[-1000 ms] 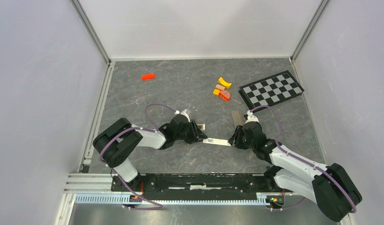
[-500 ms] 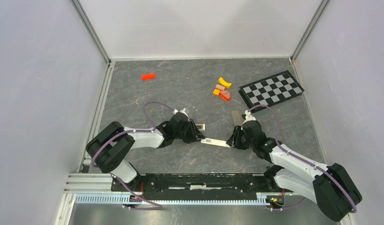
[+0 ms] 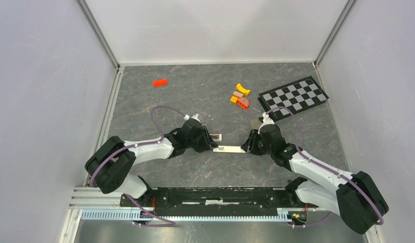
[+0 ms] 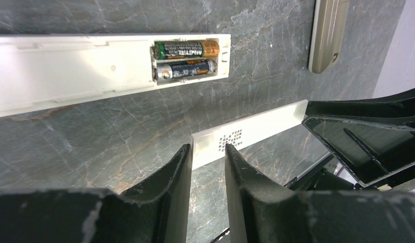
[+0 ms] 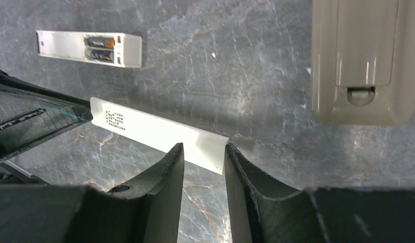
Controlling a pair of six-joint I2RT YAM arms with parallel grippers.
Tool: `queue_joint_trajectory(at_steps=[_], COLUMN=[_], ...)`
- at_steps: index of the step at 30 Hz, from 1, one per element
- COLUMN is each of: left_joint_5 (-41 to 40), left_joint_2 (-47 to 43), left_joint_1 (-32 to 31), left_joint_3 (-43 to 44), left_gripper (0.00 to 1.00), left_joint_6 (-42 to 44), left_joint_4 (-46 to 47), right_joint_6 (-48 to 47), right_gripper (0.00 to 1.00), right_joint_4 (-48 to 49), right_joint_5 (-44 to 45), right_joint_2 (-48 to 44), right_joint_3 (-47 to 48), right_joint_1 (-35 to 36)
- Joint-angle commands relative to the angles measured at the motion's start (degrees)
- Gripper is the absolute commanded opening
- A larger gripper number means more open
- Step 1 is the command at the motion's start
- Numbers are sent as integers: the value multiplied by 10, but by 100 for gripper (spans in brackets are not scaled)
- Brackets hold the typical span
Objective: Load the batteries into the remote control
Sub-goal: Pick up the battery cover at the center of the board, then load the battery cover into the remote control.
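Observation:
Two batteries (image 4: 185, 59) lie in the open recess of a narrow white bar (image 4: 69, 76), also seen from above (image 3: 215, 136) and in the right wrist view (image 5: 58, 44). The grey-tan remote control (image 5: 365, 55) lies back up with its cover closed, partly hidden by my right wrist in the top view (image 3: 253, 122). A thin white printed strip (image 3: 231, 149) spans between my grippers. My left gripper (image 4: 208, 152) is closed narrowly on its left end (image 4: 261, 124). My right gripper (image 5: 203, 149) is closed narrowly on its right end (image 5: 150, 126).
A chequered board (image 3: 294, 96) lies at the back right. Orange and yellow blocks (image 3: 239, 96) sit beside it, and a red-orange block (image 3: 160, 82) at the back left. Walls close in on three sides.
Both grippers moved a little away from the bases. The white strip went with them and turned from slanted to level. The left forearm stretched out lower.

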Motion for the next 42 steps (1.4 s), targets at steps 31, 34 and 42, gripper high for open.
queue_joint_trajectory(at_steps=[31, 34, 42], left_joint_5=[20, 14, 9], left_joint_2=[-58, -54, -29], left_joint_1=[164, 171, 179], left_joint_3=[20, 20, 25], left_gripper=[39, 41, 41], left_joint_6=[99, 110, 130], left_joint_4=[-53, -71, -65], right_joint_6=[26, 25, 22], right_gripper=[39, 39, 39], right_joint_4=[221, 221, 266], right_joint_5=[-79, -76, -58], right_joint_2=[254, 260, 266], right_joint_3=[150, 152, 127], right_joint_1=[28, 29, 30])
